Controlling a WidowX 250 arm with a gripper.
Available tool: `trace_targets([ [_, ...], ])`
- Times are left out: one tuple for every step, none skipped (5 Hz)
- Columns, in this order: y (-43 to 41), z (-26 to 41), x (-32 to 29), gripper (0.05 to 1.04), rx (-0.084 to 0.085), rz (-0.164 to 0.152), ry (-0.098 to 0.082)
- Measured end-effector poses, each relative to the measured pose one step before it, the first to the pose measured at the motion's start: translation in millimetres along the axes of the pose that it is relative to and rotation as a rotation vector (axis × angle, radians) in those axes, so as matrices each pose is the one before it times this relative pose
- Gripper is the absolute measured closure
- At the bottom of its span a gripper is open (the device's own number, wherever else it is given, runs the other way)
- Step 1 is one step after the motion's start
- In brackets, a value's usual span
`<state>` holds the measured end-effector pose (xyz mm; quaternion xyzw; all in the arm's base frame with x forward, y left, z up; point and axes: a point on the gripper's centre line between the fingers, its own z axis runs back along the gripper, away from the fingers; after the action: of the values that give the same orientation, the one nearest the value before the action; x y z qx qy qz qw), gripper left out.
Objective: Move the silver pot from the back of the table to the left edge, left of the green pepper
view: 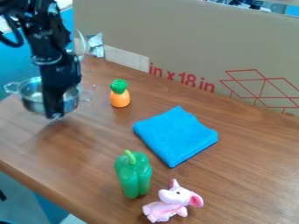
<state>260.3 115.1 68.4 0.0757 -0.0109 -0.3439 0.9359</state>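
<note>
Gripper: the black gripper (54, 116) hangs down at the left of the counter (251, 175), its tip pointing at the wood; whether it is spread or pressed together I cannot tell.
Arm: black; it comes in from the far left corner and covers part of what is behind it.
Metal pot: the shiny metal pot (32, 99) is at the far left of the counter, directly behind the gripper in this view; a looped handle sticks out at each side; whether gripper and pot touch I cannot tell.
Orange toy: the orange toy (120, 99) with a green top stands upright to the right of the pot, apart from it.
Blue cloth: the blue cloth (175, 135) lies folded into a thick square near the middle, nearer than the orange toy and to its right.
Green pepper: the green pepper (133, 175) is upright at the near side, its stem on top; it is nearer than the cloth, and to its left.
Pink plush: the pink plush elephant (174, 199), white on the head, is just to the right of the pepper, a little nearer.
Backdrop: a cardboard panel (187, 39) with red printing runs along the far side; a crumpled silver piece (95, 45) is by its left end.
Surface: brown, with wood grain.
</note>
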Motion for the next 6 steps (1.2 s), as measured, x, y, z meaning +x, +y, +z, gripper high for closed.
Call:
trace_targets([
  [-16.58, -13.36, -18.48, 0.982, -0.0717, -0.035, -0.0375],
  [-10.4, -8.7, -13.53, 0.982, -0.0655, -0.0053, -0.064],
  [-5.84, -2.06, -2.85, 0.982, 0.0008, -0.0075, -0.0254],
  [-2.32, -1.87, -1.82, 0.946, -0.0056, 0.0035, 0.0009],
  [-2.35, -1.78, -2.9, 0.732, -0.0224, 0.0238, -0.0018],
  [-2.03, -0.41, -2.24, 0.422, -0.0505, 0.0551, -0.0182],
])
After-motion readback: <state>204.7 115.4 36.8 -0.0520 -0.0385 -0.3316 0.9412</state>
